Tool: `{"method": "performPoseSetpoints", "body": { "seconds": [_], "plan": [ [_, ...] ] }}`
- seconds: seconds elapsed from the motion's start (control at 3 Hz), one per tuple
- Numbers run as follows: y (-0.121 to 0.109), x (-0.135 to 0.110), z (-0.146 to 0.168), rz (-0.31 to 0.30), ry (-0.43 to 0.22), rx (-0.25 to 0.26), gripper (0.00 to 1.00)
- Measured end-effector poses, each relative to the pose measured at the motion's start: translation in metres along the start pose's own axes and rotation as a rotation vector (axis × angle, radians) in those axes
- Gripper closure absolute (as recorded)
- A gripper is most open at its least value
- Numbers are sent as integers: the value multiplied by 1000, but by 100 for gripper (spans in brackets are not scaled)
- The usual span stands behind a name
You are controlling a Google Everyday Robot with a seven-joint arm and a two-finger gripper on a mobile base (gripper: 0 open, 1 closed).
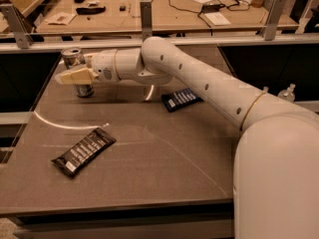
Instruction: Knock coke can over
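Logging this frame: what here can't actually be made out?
1. Camera view: the coke can stands upright at the far left of the table. The gripper in front hides the can's middle, so contact cannot be judged.
2. Print on the black wrapper and the blue wrapper: too small to read.
3. The arm: its base is cut off by the right and bottom edges.
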State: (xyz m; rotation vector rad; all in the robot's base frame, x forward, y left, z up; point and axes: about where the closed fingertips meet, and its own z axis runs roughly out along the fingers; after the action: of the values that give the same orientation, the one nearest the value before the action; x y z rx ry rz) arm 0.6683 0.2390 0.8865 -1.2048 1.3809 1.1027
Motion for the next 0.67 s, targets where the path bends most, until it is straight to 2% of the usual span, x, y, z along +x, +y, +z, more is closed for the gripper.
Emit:
{"method": "performPoseSetpoints", "body": {
  "seconds": [0.67],
  "plan": [
    [3,-1,5,-8,2,-14,88]
  ]
}}
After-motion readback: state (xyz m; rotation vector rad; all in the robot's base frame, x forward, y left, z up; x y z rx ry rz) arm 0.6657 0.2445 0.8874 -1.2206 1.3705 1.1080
